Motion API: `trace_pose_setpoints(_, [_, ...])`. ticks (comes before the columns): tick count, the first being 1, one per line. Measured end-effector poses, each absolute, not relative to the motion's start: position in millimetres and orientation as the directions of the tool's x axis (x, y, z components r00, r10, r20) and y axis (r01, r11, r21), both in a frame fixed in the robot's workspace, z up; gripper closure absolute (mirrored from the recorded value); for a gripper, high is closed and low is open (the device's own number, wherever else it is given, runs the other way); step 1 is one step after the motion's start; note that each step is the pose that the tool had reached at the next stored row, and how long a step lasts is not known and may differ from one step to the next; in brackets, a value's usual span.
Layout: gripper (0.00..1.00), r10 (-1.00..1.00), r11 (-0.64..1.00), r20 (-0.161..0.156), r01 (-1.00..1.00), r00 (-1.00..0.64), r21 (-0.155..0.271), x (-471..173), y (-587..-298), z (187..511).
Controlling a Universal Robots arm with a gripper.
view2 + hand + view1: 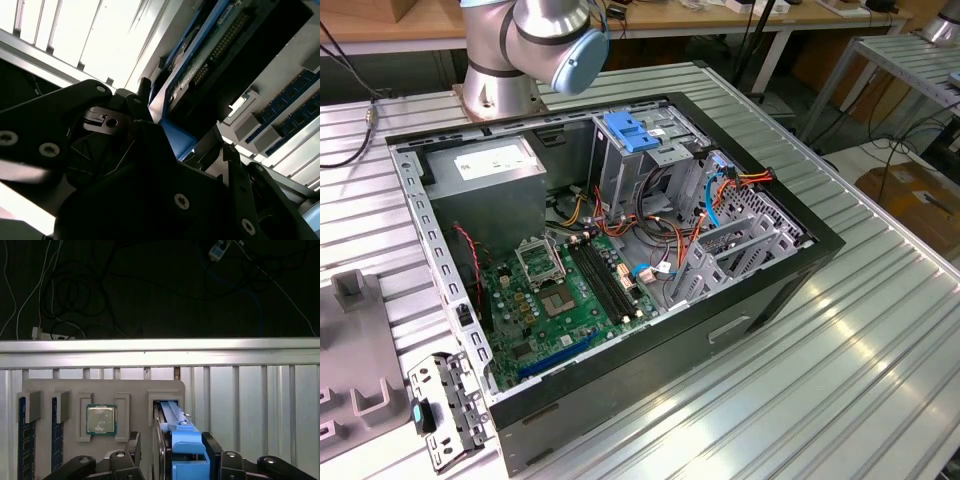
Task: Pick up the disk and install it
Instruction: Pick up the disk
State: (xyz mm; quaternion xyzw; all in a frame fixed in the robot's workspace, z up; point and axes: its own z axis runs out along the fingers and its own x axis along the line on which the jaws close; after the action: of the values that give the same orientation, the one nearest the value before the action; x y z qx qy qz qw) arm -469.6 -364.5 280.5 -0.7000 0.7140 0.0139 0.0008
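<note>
Silver disk [172, 422] at gripper [172, 446], on the grey tray

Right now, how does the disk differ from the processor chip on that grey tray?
The disk stands on edge in its slot, with the hand at it; the processor chip lies flat in its recess, untouched. The disk shows a blue rail; the processor chip is silver with a green border. Both sit on the grey tray.

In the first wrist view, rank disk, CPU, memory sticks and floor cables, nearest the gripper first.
1. Disk, at the gripper, on edge in the tray.
2. CPU, in its tray pocket.
3. Memory sticks, past the CPU.
4. Floor cables, beyond the table edge.
</note>
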Motion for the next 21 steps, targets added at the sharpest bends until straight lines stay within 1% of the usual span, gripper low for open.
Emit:
trace_pose_setpoints(11, [0.4,-1.0,0.02,-0.021,-1.0,-0.02,0.019,-470,-364,275])
trace_pose_setpoints(17, [0.4,-1.0,0.02,-0.018,-1.0,-0.02,0.018,-470,-362,291])
trace_pose_setpoints(21, [0.4,-1.0,0.02,-0.018,-1.0,-0.02,0.018,-470,-361,293])
